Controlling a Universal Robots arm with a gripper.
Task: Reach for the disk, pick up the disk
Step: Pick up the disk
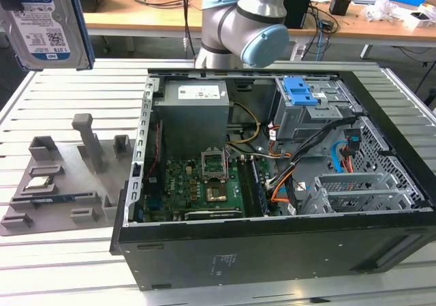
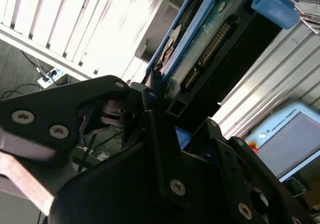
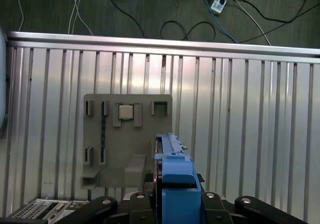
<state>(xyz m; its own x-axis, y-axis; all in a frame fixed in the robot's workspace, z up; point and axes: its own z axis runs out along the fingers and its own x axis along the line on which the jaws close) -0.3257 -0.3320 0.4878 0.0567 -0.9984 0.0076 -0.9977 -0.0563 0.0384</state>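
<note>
**Your table, in the exterior view: case to the right, fixture plate to the left**
Your open computer case (image 1: 272,183) stands on the slatted table (image 1: 68,272), with the fixture plate (image 1: 61,183) just beside it. The power-supply box (image 1: 194,112) sits at the case's far side, the motherboard (image 1: 204,183) nearer, and the drive cage (image 1: 306,108) right of the box. The disk (image 1: 44,20) hangs above the plate, clamped in the gripper (image 3: 172,200).
</note>
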